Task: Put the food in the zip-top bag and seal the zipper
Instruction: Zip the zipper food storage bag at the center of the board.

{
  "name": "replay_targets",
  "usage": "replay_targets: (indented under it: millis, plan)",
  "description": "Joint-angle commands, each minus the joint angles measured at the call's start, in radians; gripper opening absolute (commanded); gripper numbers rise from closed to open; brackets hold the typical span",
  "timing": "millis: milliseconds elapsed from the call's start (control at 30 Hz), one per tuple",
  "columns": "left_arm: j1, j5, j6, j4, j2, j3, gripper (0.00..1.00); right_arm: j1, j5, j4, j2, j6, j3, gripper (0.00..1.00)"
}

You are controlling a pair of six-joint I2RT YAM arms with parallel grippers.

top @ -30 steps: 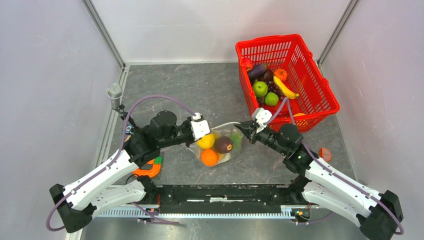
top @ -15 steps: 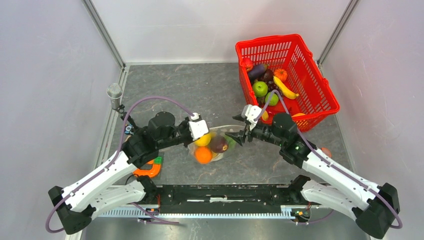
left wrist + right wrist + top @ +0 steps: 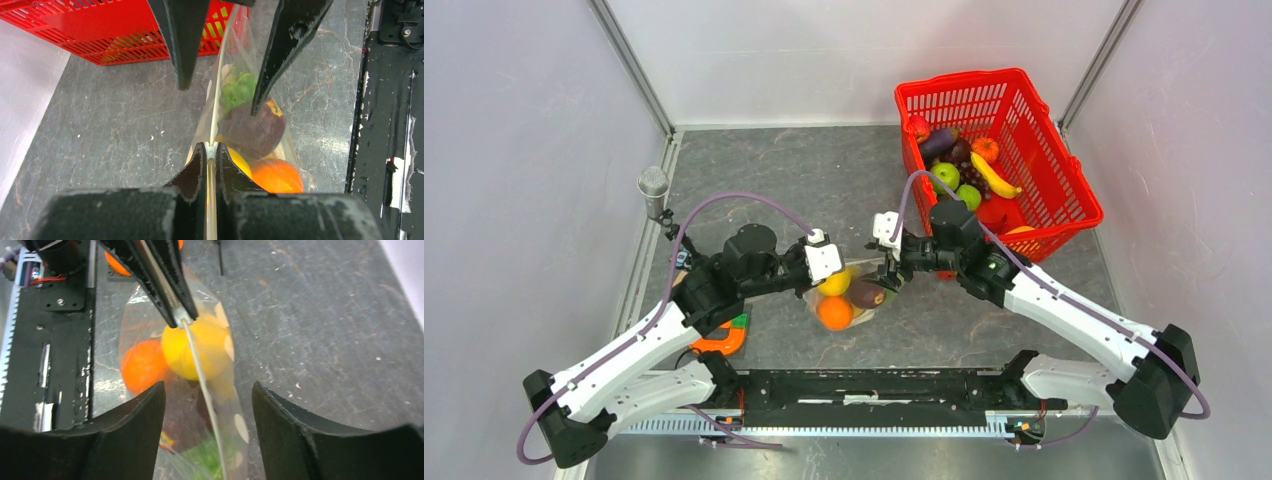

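Observation:
The zip-top bag (image 3: 852,297) hangs between both grippers just above the table, holding an orange fruit (image 3: 834,313), a yellow one (image 3: 836,282), a purple one (image 3: 867,294) and something green (image 3: 239,89). My left gripper (image 3: 211,149) is shut on the left end of the zipper (image 3: 218,90). My right gripper (image 3: 209,390) is open, and its fingers straddle the zipper (image 3: 199,375) without touching it. From above, the right gripper (image 3: 890,276) is over the bag's right part, close to the left gripper (image 3: 816,284).
A red mesh basket (image 3: 1024,98) at the back right holds more food, including a green apple (image 3: 943,177) and a banana (image 3: 995,176). A flat orange e-shaped toy (image 3: 717,341) lies by the left arm. A grey cylinder (image 3: 653,186) stands at the left edge.
The right gripper opened from shut and slid left along the bag's mouth toward the left gripper. The bag shifted slightly left. The left gripper kept its hold.

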State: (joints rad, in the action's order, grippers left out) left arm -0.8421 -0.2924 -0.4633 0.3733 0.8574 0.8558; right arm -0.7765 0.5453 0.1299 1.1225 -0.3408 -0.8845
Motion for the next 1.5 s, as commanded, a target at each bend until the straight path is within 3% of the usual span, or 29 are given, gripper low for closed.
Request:
replay_targets:
  millis: [0,133,267,533,833,1233,1467]
  plan:
    - [0.002,-0.035,0.028,-0.069,-0.004,-0.005,0.02,-0.021,0.058,0.016,0.022,-0.045,-0.065,0.65]
    - [0.002,-0.035,0.031,-0.073,-0.008,-0.009,0.02,-0.031,0.069,-0.001,0.034,-0.046,-0.068,0.53]
    - [0.003,-0.028,0.028,-0.073,-0.013,-0.012,0.02,-0.033,0.069,-0.018,0.034,-0.046,-0.052,0.31]
    - [0.003,0.002,0.012,-0.081,-0.04,-0.036,0.02,-0.034,-0.037,-0.108,-0.004,0.005,0.016,0.0]
    - [0.003,0.123,-0.008,-0.067,-0.073,-0.059,0.02,-0.034,-0.245,-0.25,-0.092,0.095,0.122,0.0]
    - [0.006,0.401,0.016,-0.122,-0.174,-0.143,0.02,-0.028,-0.559,-0.269,-0.073,0.233,0.121,0.0]
    - [0.006,0.525,0.019,-0.176,-0.218,-0.181,0.02,-0.018,-0.604,-0.282,-0.069,0.273,0.114,0.0]
